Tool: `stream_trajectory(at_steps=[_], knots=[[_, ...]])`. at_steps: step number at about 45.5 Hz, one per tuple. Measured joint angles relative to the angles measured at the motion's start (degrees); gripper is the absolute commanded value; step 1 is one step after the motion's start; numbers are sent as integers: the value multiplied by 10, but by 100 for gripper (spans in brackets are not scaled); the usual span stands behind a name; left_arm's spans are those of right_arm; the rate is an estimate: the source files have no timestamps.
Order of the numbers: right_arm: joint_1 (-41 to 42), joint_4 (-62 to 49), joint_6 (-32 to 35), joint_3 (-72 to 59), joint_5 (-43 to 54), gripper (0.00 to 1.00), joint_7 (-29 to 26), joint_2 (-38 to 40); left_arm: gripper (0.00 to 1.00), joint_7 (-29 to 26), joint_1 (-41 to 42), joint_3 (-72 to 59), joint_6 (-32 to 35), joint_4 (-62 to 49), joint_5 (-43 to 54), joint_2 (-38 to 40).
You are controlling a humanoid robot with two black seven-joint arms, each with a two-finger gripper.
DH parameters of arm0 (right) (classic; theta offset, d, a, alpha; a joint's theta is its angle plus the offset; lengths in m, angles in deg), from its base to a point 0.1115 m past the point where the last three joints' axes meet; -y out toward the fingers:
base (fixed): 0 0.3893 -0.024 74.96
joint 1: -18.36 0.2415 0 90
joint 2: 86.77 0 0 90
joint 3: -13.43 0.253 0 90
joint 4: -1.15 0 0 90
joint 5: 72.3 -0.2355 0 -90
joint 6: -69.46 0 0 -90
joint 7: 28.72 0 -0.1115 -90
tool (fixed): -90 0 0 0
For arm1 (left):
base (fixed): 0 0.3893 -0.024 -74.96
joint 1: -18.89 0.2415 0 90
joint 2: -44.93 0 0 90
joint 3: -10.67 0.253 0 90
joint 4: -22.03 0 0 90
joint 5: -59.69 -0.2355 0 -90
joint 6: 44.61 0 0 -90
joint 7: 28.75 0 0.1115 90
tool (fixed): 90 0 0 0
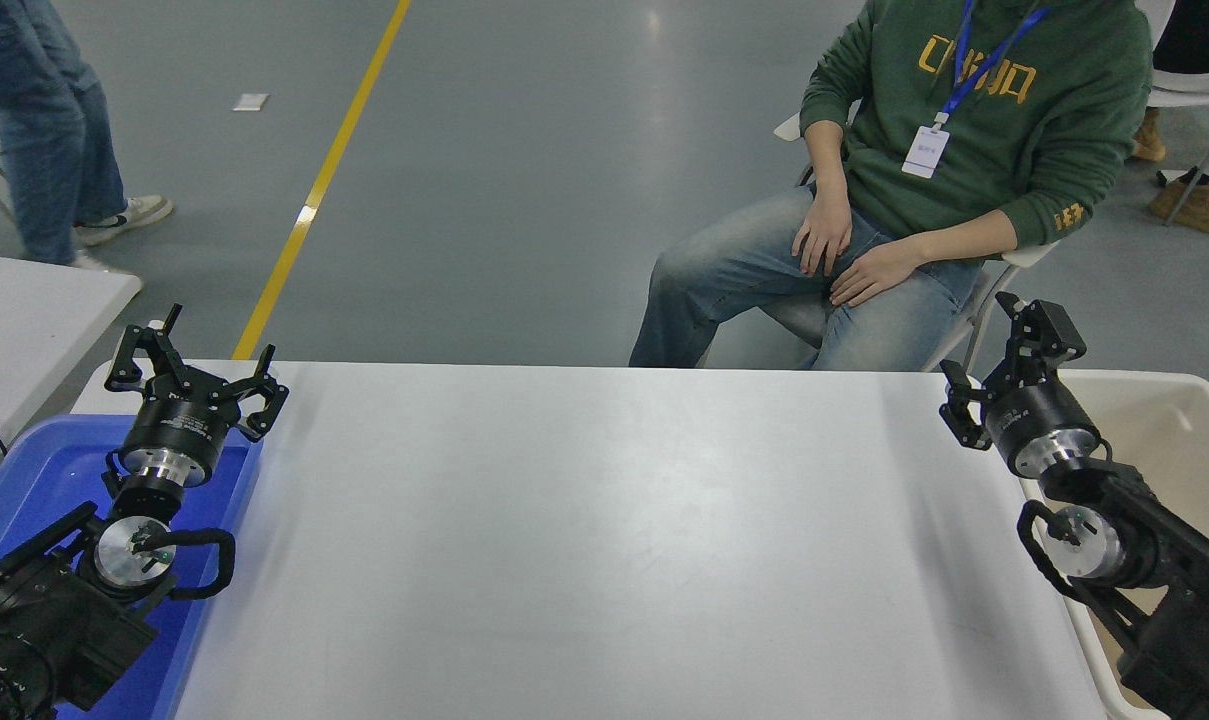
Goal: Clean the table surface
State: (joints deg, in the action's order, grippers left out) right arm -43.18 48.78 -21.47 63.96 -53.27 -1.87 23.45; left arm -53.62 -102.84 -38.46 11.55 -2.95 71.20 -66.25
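The table surface (584, 520) is a wide white tabletop with rounded corners, and I see nothing lying on it. My right gripper (999, 365) is open and empty. It hangs over the table's far right corner, at the left rim of the beige bin. My left gripper (196, 365) is open and empty, parked at the lower left over the far end of the blue tray.
A blue tray (24, 470) sits at the table's left end under my left arm. A beige plastic bin (1184, 430) stands off the right end. A person (924, 180) sits at the far side. Another person (44, 120) stands at top left, beside a smaller white table (24, 310).
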Motion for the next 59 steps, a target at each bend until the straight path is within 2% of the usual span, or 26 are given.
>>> stream_trajectory(at_steps=[27,43,59], knots=[[46,-175,46,0,-25,100,98,-120,100,0,0,0,0,0,0,0],[73,-242,54,-8,-64,100,100,-142,100,0,0,0,0,0,0,0],[79,-258,56,-11,-91,100,99,-147,100,0,0,0,0,0,0,0]])
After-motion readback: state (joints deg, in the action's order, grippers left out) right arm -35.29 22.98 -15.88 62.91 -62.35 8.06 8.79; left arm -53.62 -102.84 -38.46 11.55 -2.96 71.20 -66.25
